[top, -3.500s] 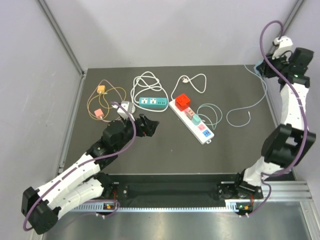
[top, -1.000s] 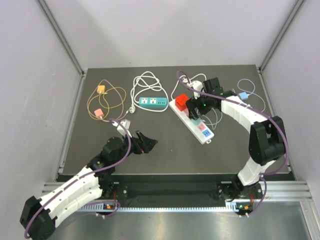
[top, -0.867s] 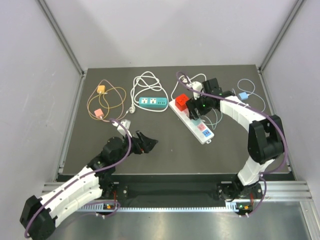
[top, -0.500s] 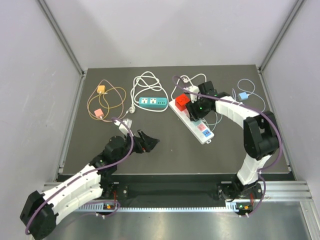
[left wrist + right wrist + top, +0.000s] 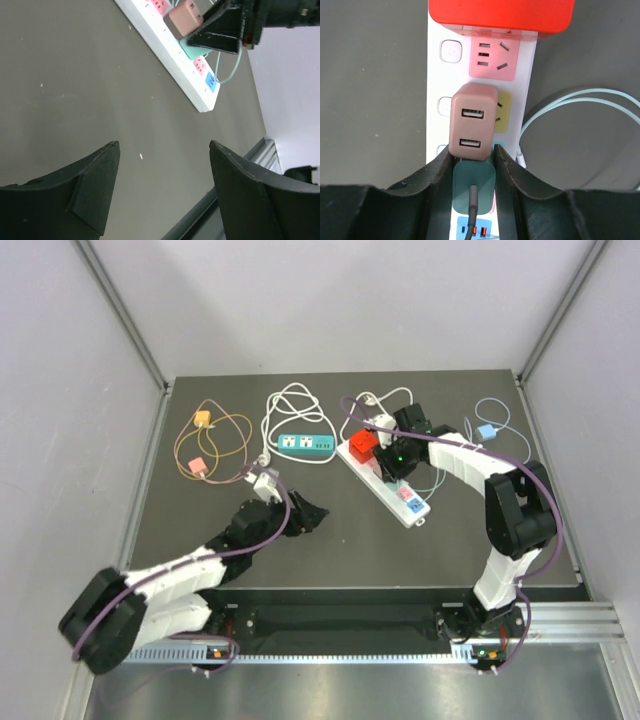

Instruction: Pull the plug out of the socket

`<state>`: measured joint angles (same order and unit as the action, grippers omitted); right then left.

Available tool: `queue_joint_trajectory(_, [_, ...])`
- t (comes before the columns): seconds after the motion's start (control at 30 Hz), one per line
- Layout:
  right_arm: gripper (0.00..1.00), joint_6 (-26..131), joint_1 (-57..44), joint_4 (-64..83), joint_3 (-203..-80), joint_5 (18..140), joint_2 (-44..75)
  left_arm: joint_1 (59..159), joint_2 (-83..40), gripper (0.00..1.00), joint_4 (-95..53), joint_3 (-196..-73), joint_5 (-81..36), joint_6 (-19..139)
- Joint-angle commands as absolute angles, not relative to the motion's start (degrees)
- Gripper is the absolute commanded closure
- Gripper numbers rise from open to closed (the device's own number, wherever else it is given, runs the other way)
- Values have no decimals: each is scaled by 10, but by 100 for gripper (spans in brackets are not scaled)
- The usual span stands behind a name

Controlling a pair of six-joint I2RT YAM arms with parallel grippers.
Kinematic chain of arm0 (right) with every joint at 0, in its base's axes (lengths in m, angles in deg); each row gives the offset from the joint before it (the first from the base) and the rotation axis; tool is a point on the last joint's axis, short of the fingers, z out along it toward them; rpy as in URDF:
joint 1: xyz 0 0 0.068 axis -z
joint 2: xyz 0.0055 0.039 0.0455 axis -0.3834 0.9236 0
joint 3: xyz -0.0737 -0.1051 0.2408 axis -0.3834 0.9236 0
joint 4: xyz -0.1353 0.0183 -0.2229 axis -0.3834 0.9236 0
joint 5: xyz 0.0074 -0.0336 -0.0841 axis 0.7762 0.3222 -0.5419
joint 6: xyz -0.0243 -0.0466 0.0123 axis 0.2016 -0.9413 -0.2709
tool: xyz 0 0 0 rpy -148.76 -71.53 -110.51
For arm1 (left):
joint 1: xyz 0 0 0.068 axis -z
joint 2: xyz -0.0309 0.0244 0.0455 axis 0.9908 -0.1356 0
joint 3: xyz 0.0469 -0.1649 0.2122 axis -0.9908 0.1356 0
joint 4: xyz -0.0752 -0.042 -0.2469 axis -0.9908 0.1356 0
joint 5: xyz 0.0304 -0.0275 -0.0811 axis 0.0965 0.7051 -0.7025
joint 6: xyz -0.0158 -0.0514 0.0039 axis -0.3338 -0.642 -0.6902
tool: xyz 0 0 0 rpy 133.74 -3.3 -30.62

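Observation:
The socket is a white power strip (image 5: 434,75) (image 5: 411,509) lying diagonally right of centre. A red block plug (image 5: 500,15) sits at its far end, and a pink USB adapter (image 5: 472,122) is plugged in further along. Right in front of the adapter sits a teal plug (image 5: 474,187) with a grey-green cable. My right gripper (image 5: 472,152) (image 5: 392,462) is shut on the teal plug, one finger on each side, its tips also flanking the adapter's lower edge. My left gripper (image 5: 164,145) (image 5: 315,512) hangs open over bare table, left of the strip.
A teal power strip (image 5: 306,446) with a coiled white cord (image 5: 295,400) lies at the back centre. Orange and pink cables (image 5: 205,445) lie back left, and a light-blue adapter (image 5: 487,430) with a thin cable back right. A grey camera sits on the left arm.
My right gripper has come left and down onto the strip and closed on the teal plug. My left arm has come down, its jaws slightly narrower.

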<state>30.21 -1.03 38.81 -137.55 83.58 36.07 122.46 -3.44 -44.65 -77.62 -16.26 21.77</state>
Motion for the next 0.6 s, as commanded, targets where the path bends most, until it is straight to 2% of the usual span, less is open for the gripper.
queue_joint_trajectory(0.0, [100, 268, -19, 401, -1392, 856, 331, 1224, -123, 28, -585, -829, -174, 186])
queue_joint_trajectory(0.03, [100, 263, -19, 404, -1391, 860, 329, 1224, -148, 40, -601, -853, -184, 182])
queue_joint_trajectory(0.1, [100, 256, -20, 403, -1388, 864, 327, 1222, -228, 57, -661, -889, -215, 167])
queue_joint_trajectory(0.13, [100, 254, -20, 401, -1385, 868, 327, 1221, -255, 82, -680, -901, -226, 160])
queue_joint_trajectory(0.17, [100, 254, -19, 400, -1384, 871, 328, 1218, -308, 98, -700, -915, -251, 152])
queue_joint_trajectory(0.33, [100, 255, -19, 397, -1378, 880, 325, 1209, -452, 100, -816, -1002, -300, 87])
queue_joint_trajectory(0.47, [100, 258, -19, 393, -1377, 885, 320, 1208, -543, 100, -823, -1062, -305, 59])
queue_joint_trajectory(0.57, [100, 261, -19, 393, -1377, 890, 315, 1210, -567, 100, -787, -1102, -290, 61])
